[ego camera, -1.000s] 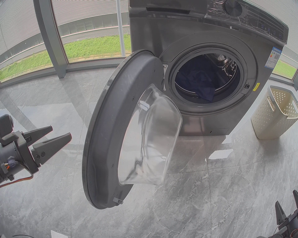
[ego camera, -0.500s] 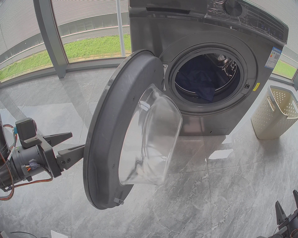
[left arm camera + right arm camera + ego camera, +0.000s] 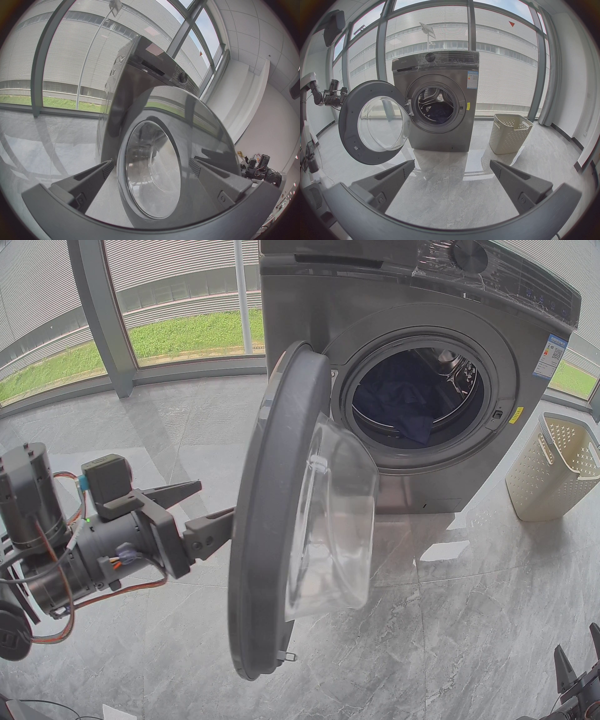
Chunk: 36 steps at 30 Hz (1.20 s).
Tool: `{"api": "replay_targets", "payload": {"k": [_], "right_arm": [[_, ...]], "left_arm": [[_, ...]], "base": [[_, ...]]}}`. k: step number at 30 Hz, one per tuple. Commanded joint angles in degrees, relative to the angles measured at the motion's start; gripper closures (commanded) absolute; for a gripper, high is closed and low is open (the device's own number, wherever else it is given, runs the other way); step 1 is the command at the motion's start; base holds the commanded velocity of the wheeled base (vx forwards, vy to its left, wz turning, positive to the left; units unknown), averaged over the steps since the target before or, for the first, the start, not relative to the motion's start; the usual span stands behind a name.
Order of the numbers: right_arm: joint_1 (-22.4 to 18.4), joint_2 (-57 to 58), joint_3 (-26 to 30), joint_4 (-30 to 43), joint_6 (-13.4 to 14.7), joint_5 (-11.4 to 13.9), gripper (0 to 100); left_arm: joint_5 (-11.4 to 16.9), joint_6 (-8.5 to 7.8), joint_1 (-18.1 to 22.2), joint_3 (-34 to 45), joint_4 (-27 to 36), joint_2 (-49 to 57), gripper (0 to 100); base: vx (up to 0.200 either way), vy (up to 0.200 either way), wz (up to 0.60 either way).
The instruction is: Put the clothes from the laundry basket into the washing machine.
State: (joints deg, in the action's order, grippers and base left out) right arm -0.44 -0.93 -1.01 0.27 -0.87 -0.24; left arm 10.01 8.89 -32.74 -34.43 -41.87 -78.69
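The washing machine door is met on its outer face by the left gripper, its empty fingers spread, seemingly to be pushed shut over the clothes beyond.

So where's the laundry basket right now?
In the head view the cream laundry basket stands on the floor at the far right, just to the right of the washing machine, with a small gap between them.

We count one washing machine, one round door on its left, one laundry basket on its right, one dark heap of clothes in the drum, and two grippers: left gripper, right gripper.
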Motion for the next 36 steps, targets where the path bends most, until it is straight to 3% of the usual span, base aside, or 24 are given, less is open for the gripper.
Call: {"api": "replay_targets", "payload": {"k": [1,13,27,28,33,36], "right_arm": [[0.0,0.84,1.01,0.0,-0.1,-0.02,0],[0.0,0.84,1.01,0.0,-0.01,-0.02,0],[0.0,0.84,1.01,0.0,-0.01,-0.02,0],[0.0,0.84,1.01,0.0,-0.01,-0.02,0],[0.0,0.84,1.01,0.0,-0.01,-0.02,0],[0.0,0.84,1.01,0.0,-0.01,-0.02,0]], "left_arm": [[-1.31,0.25,-2.94,-1.78,-2.07,-6.56,0],[-2.8,0.34,-5.84,-11.36,-10.51,-17.37,0],[-3.42,0.25,-6.89,-21.21,-10.07,-26.78,0],[-3.94,0.25,-7.33,-27.1,-10.16,-30.73,0],[-9.39,0.43,-8.39,-38.96,-10.42,-37.24,0],[-10.54,0.78,-8.56,-44.06,-9.98,-40.23,0]], "base": [[0.0,0.0,0.0],[0.0,0.0,0.0],[0.0,0.0,0.0],[0.0,0.0,0.0],[0.0,0.0,0.0],[0.0,0.0,0.0]]}}
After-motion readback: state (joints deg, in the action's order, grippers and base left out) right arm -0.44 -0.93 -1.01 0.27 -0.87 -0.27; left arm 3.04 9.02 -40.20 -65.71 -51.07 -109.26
